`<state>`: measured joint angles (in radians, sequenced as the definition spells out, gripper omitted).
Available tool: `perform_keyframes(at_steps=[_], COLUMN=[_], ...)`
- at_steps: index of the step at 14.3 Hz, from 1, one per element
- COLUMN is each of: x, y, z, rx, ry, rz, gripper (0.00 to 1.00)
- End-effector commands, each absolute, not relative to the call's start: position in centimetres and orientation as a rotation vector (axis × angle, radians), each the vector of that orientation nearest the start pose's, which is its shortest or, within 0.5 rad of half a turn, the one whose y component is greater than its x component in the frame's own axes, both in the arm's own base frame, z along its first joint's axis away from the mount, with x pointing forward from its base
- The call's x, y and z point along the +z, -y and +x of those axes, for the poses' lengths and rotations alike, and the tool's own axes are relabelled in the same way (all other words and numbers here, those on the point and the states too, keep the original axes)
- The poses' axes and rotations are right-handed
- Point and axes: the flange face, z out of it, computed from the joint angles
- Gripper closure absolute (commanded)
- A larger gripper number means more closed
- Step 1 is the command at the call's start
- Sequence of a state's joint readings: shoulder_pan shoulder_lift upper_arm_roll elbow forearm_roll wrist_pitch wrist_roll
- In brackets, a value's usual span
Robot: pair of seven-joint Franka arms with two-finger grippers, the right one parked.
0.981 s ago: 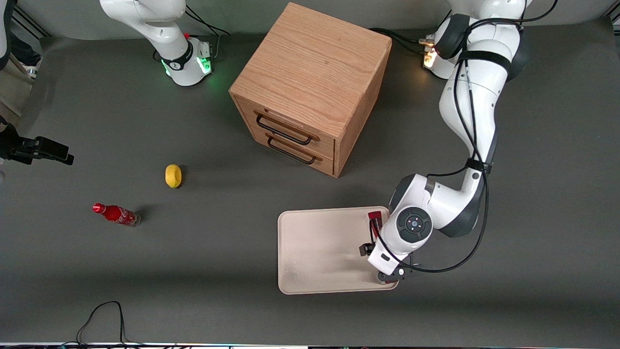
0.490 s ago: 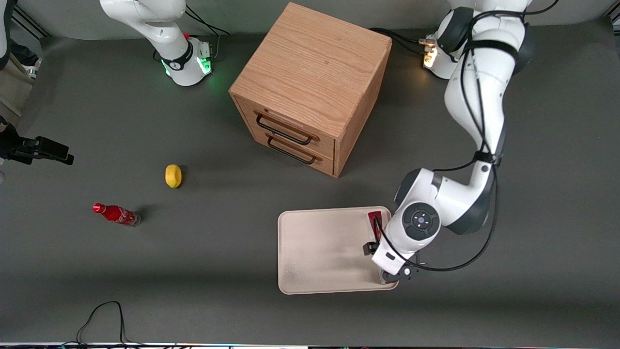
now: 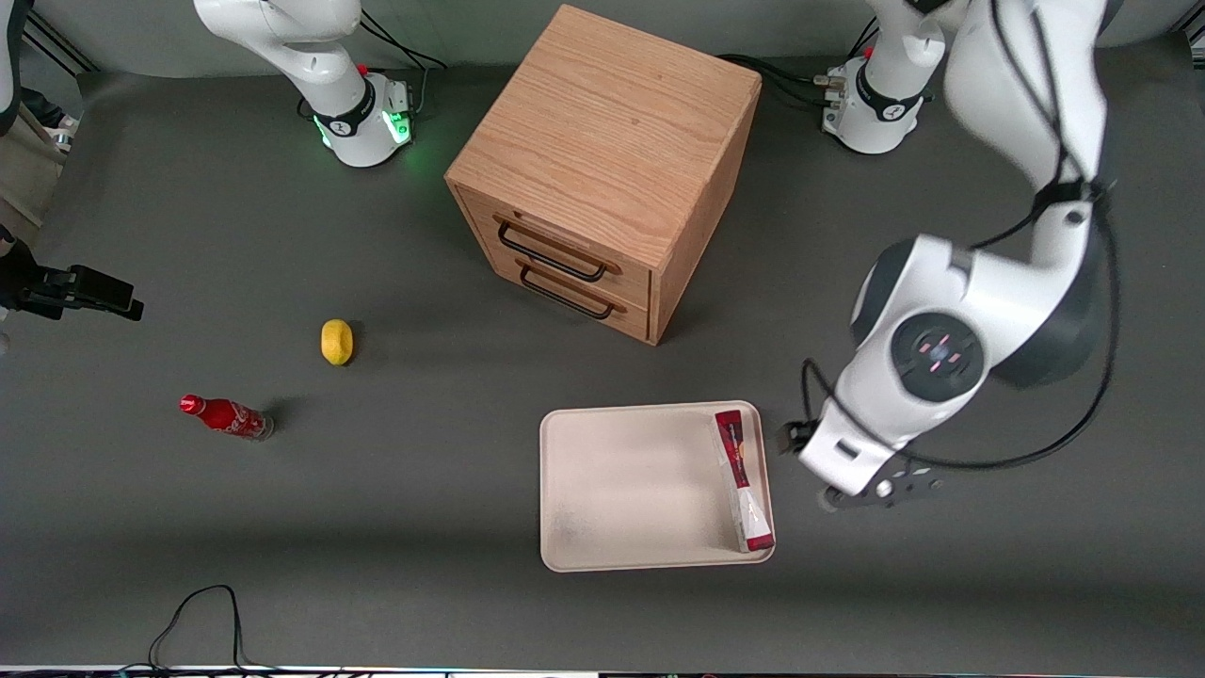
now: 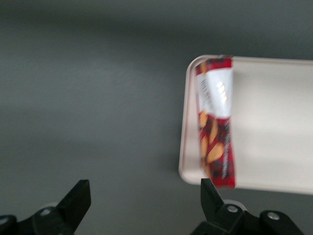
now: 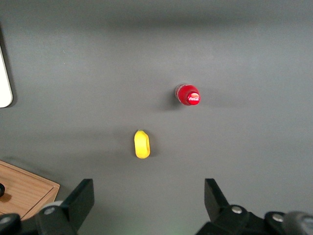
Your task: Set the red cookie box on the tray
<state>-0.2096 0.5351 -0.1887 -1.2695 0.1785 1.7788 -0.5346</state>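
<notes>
Box on the tray, gripper clear.

The red cookie box lies flat inside the tray, along its edge toward the working arm. The gripper hangs above bare table beside it, fingers spread, empty; only retreat seems left.

Glossy printed cardboard red cookie box on smooth matt plastic-looking tray; grained wood cabinet.

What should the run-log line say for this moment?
red cookie box: flat on tray, along its working-arm edge | gripper: open, empty, above bare table beside tray | placement: looks done
</notes>
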Motion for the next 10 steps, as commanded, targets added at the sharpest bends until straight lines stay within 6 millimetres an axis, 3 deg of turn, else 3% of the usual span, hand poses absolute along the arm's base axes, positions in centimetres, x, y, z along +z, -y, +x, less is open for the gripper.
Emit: perform_keyframes(at_steps=[1, 5, 8, 10], x=[48.6, 52.4, 55.3, 55.8], y=[19.5, 12.1, 6.1, 3.7], z=[60.2, 56.1, 54.4, 54.0], rx=[-0.034, -0.039, -0.049, -0.01], ry=[0.21, 0.137, 0.159, 0.165], rz=[-3.022, -3.03, -3.042, -3.085], gripper=[0.0, 0.0, 0.0, 0.0])
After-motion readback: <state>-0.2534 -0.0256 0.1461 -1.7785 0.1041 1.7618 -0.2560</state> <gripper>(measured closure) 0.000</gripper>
